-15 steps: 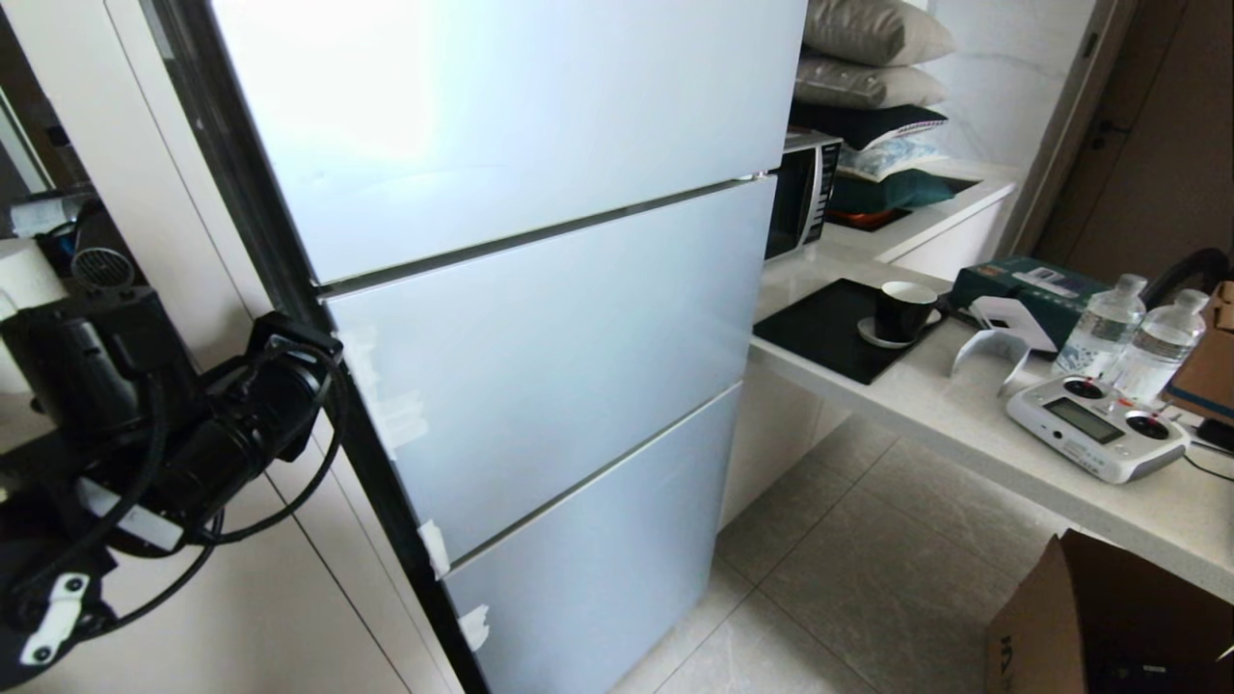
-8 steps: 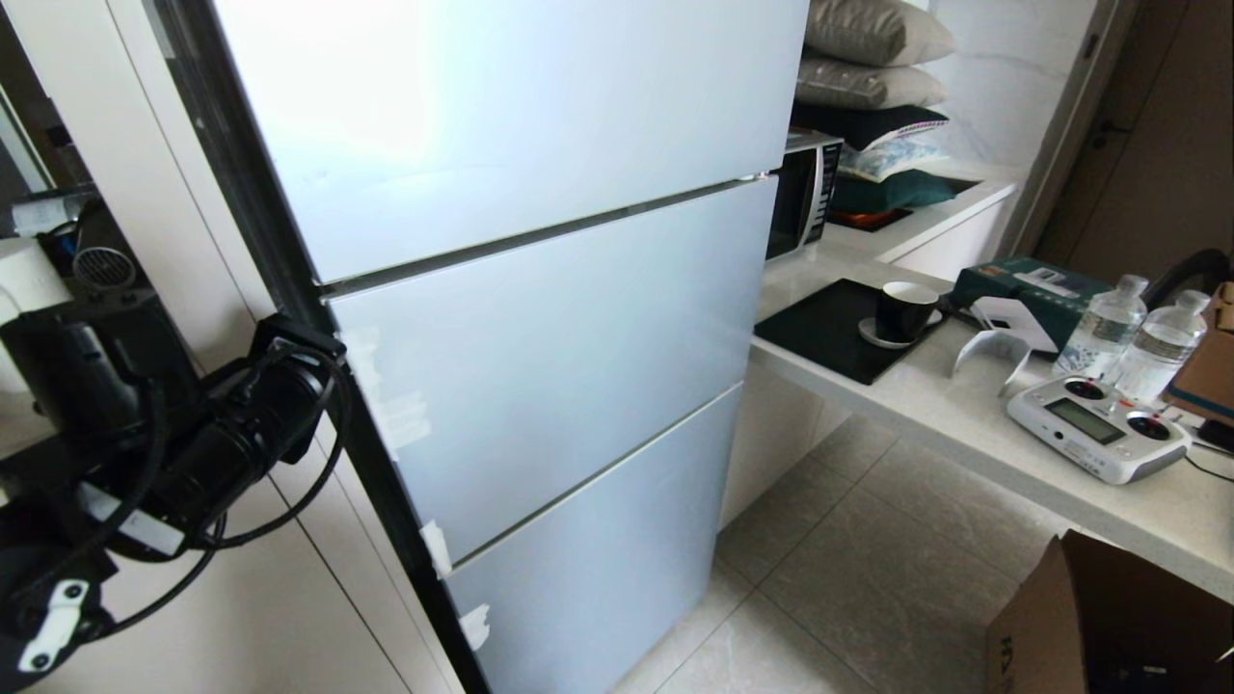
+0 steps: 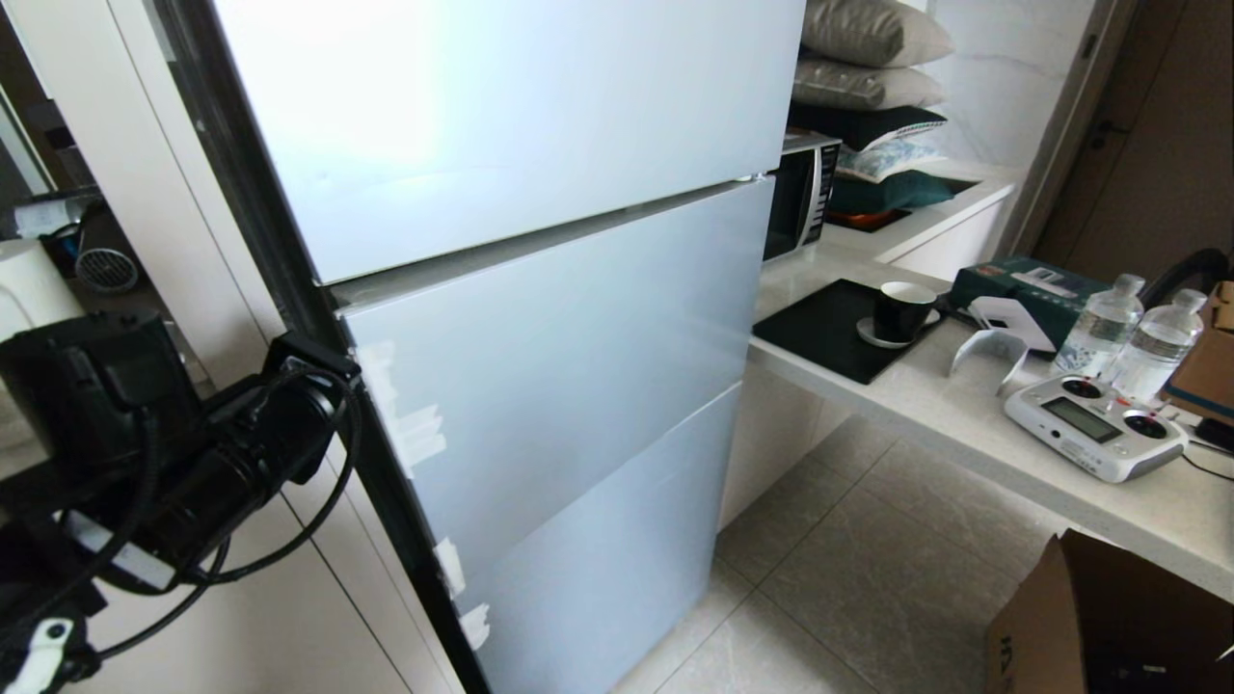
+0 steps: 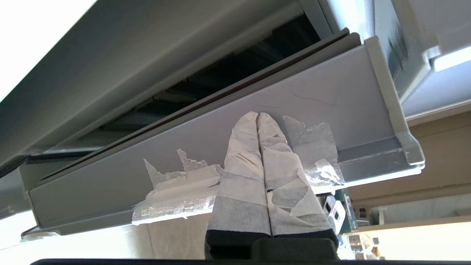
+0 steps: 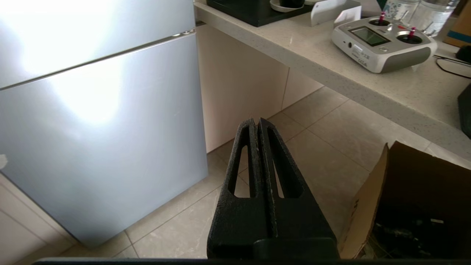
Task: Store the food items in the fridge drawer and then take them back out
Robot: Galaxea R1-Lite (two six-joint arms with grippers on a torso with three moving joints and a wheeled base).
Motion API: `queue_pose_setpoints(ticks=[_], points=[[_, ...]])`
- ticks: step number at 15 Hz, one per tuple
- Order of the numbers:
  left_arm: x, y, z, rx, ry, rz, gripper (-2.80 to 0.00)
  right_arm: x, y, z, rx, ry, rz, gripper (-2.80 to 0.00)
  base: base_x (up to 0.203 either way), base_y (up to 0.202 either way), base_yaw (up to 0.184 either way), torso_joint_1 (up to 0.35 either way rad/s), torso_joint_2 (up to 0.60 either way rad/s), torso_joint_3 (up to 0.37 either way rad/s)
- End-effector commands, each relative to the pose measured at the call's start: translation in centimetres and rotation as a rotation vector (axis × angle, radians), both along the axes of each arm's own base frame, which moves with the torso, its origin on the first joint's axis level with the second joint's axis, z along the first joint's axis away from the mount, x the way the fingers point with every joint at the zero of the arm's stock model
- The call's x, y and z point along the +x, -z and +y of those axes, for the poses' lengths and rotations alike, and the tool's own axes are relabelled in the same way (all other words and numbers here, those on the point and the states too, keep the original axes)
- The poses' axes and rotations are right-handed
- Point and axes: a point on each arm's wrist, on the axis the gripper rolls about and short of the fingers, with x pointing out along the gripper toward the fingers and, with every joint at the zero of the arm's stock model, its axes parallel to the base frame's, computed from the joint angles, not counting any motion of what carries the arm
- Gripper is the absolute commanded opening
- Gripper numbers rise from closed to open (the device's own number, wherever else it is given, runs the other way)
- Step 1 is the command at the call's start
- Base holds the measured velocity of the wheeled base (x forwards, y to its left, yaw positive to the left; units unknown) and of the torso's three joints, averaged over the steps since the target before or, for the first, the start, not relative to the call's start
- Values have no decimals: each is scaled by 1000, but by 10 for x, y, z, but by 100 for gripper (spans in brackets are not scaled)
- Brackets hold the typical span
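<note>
Taped left end effector (image 4: pixel 258 115) (fingers together) presses the fridge drawer front (image 4: pixel 228 147) edge

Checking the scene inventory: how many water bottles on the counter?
2. Both stand side by side on the counter at the right: one water bottle nearer the green box, the other water bottle right of it, behind the remote controller. None hidden that I can see.
</note>
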Motion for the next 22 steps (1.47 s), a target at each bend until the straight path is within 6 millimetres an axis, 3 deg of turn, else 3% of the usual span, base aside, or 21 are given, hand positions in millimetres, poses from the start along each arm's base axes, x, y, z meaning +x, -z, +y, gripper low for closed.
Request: queue_pose_setpoints(ticks=[1,11,22], points=[[-6,-1,2,-7,-3,-6,-280,0,0,0,0,0,-1,-280,0,0,0,0,0,0],[-29,8,-18,35,132,17,-280,0,0,0,0,0,-1,-280,0,0,0,0,0,0],[-67,13,-40,48,503,20,-280,0,0,0,0,0,-1,-280,0,0,0,0,0,0]])
